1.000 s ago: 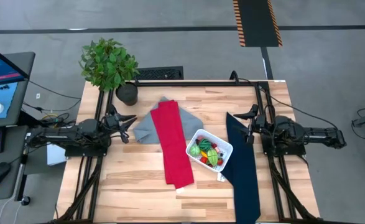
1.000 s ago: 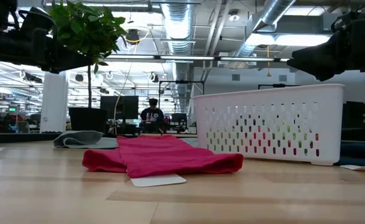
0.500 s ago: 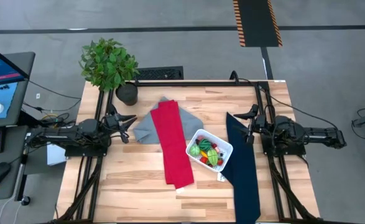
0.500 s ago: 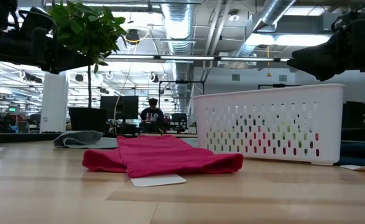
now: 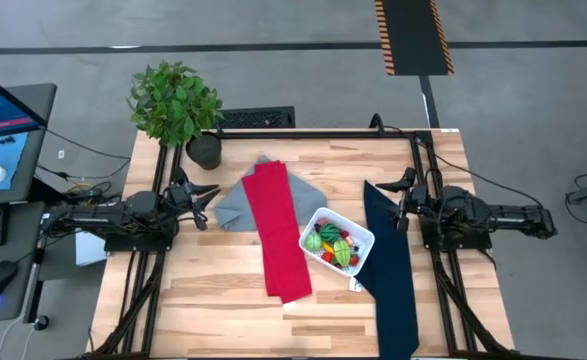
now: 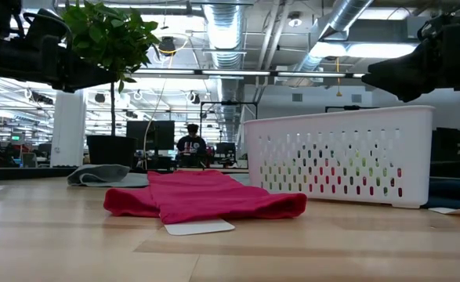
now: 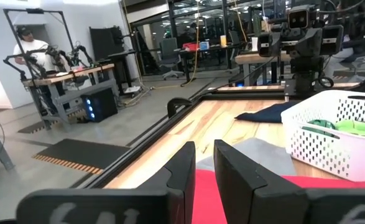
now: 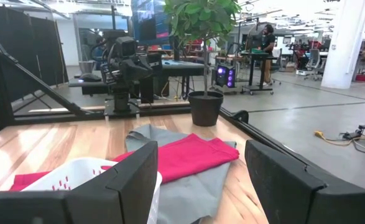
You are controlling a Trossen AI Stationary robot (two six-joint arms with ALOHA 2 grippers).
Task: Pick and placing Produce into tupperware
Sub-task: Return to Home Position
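Left claw (image 7: 204, 152): raised over the worktop's (image 5: 213, 300) left edge, pointing inward; fingers only a narrow gap apart, nothing between them.
Plant (image 5: 176, 100): one, in a black pot at the back left corner.
Open room, left: bare wood from the left edge to the red cloth, and all along the front left.
Grey cloth (image 5: 231, 205): one, flat, mid-back, partly under the red cloth.
Red cloth (image 5: 279, 235): one long strip, running from near the back toward the front, short of both edges.
Tub (image 5: 307, 229): one, just right of centre, set askew, touching the red cloth on one side and lying on the navy cloth on the other.
Produce (image 5: 332, 244): all heaped in the tub, red, green and yellow pieces; number cannot be told.
Navy cloth (image 5: 389, 280): one long strip, right of centre, reaching the front edge.
Right claw (image 8: 199, 149): raised over the right edge, pointing inward; fingers spread wide, empty.
Open room, right: narrow bare strip beside the navy cloth.
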